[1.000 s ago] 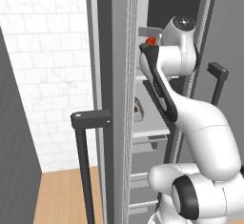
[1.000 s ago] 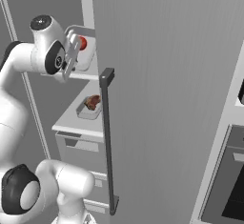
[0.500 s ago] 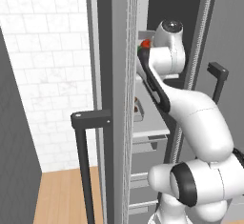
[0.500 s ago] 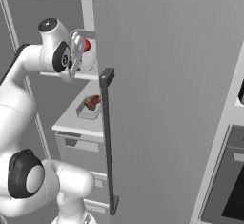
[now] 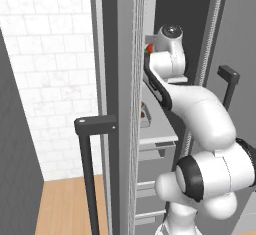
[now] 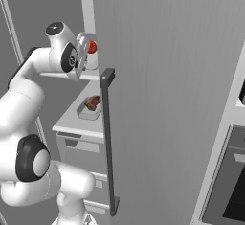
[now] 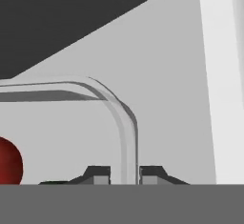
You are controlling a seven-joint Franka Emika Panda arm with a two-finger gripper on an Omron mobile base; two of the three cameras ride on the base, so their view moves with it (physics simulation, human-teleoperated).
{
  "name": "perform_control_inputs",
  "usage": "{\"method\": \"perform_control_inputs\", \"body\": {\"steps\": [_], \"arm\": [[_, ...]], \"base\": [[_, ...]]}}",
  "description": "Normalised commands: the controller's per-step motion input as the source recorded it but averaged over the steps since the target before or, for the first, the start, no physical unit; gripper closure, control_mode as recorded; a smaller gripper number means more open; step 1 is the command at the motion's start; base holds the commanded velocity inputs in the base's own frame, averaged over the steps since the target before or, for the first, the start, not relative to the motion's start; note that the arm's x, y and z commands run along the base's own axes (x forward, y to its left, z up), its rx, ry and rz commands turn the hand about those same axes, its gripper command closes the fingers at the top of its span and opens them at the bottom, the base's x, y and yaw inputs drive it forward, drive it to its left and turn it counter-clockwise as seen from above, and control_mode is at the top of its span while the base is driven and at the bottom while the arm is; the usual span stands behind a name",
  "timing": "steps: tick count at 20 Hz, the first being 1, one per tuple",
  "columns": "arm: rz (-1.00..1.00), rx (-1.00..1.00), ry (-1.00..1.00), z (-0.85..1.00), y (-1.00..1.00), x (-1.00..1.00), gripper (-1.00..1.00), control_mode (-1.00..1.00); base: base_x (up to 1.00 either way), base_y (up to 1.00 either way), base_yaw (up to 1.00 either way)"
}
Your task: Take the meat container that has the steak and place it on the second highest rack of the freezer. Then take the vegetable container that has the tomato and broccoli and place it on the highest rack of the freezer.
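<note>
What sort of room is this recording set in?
A rendered home kitchen, most likely: a tall open freezer with shelves, a tray holding the steak, white wall tiles and an oven front to the right.

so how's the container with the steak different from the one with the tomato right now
The steak container sits on the lower shelf with nothing touching it; the tomato container is on the shelf above, its rim between the tool's fingertips. The steak is a brown, irregular chunk; the tomato is round and red. Both are shallow pale trays inside the freezer.
</note>
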Motion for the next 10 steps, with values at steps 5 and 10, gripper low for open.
{"method": "perform_control_inputs", "body": {"steps": [5, 10], "arm": [[0.00, 0.00, 0.00, 0.00, 0.00, 0.50, 1.00, -1.00], [0.00, 0.00, 0.00, -0.01, 0.00, 0.15, 1.00, -1.00]], "base": [[0.00, 0.00, 0.00], [0.00, 0.00, 0.00]]}}
